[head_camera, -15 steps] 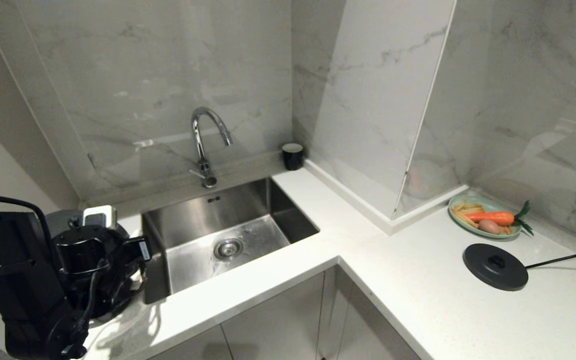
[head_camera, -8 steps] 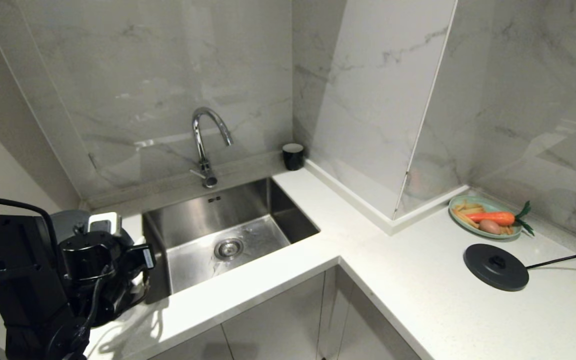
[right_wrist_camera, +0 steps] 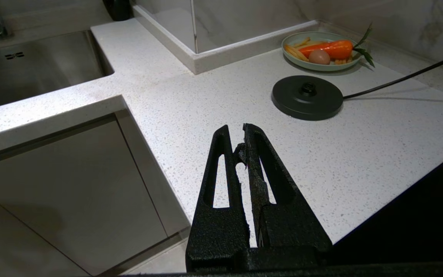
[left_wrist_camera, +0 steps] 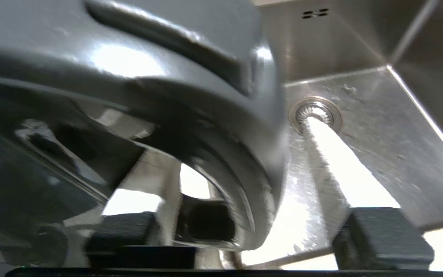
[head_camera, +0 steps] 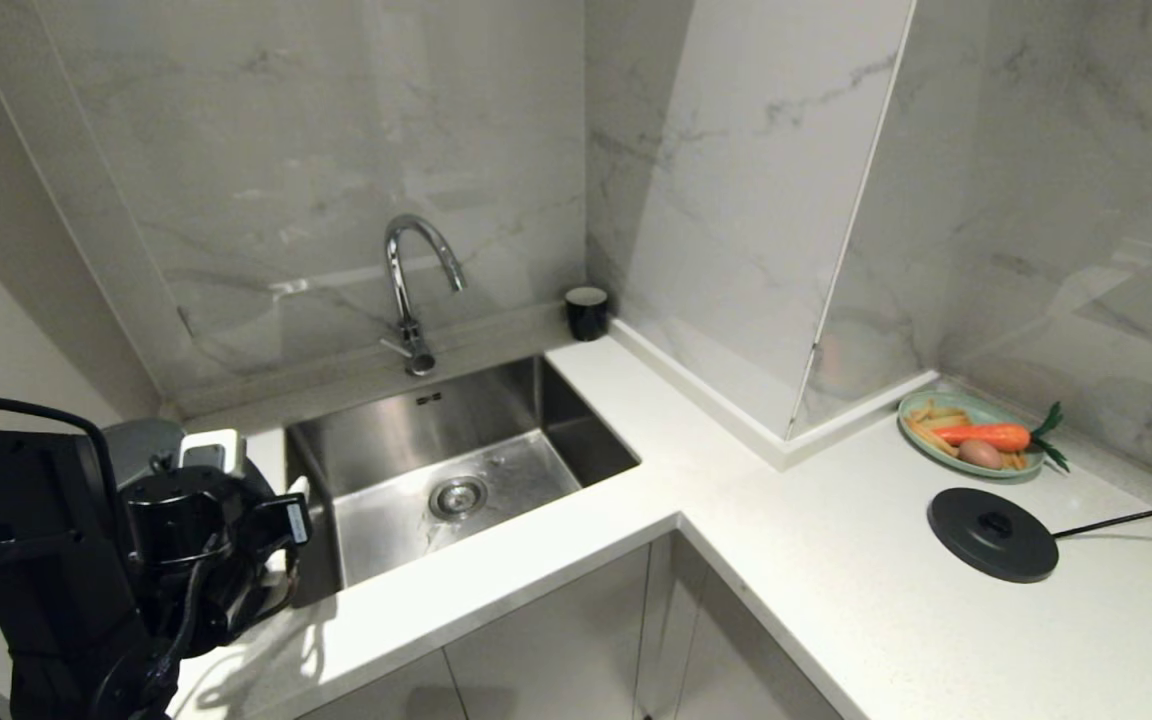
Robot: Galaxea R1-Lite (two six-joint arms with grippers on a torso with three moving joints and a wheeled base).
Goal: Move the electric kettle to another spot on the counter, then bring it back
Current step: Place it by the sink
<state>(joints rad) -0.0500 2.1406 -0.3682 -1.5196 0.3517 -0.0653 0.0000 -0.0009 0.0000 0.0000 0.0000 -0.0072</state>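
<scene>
**Kettle parked left of the sink, return trip not yet made**

Apparently the outward half was done: the electric kettle (left_wrist_camera: 137, 100) stood on the counter (head_camera: 836, 560) just left of the sink (head_camera: 456, 470), well apart from its base disc (head_camera: 991, 533), which sat bare far to the sink's right. The left gripper (left_wrist_camera: 256, 238) hung at the kettle's handle with its jaws apart, one finger on each side of the loop, gripping nothing. Judging by that, the carry back to the disc remained. The right gripper (right_wrist_camera: 238, 142) was parked over the counter right of the sink, fingers together and empty.

Counted: one kettle, one base disc with one cord, one sink, one tap (head_camera: 411, 290), one black cup (head_camera: 586, 312) behind the sink's right corner, one plate (head_camera: 911, 432) holding one carrot (head_camera: 981, 435).
</scene>
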